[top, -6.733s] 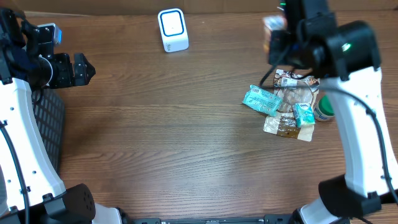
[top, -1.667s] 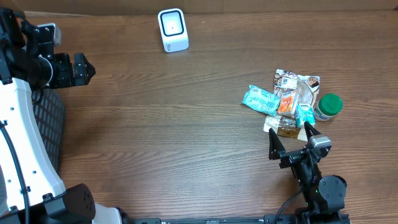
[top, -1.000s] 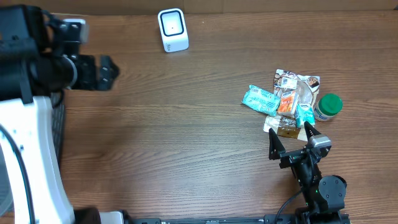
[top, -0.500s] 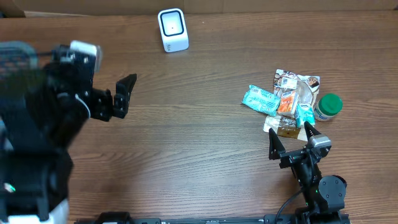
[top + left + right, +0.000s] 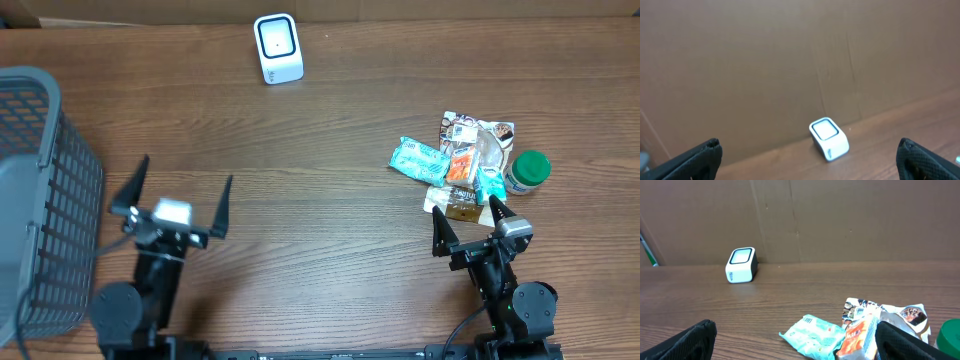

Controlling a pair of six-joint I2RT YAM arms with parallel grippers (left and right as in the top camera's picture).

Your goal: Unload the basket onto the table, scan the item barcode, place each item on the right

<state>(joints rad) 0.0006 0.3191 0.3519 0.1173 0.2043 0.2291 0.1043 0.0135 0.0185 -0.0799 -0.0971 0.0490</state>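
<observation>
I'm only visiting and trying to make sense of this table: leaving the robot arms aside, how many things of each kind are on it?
White scanner: 1
Grey basket: 1
Green-lidded jar: 1
Overlapping packets: 5, as far as the pile shows
Total: 8

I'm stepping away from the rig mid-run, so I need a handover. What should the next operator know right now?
Grippers: the left tool is open and empty, at the near edge beside the grey basket. The right tool is open and empty, at the near edge just short of the pile of packets.
Things: the white scanner stands at the far edge; a green-lidded jar sits by the pile.
Done: orange packet picked up and put back on the pile.
Left: grasp an item and show its barcode to the scanner.
</observation>
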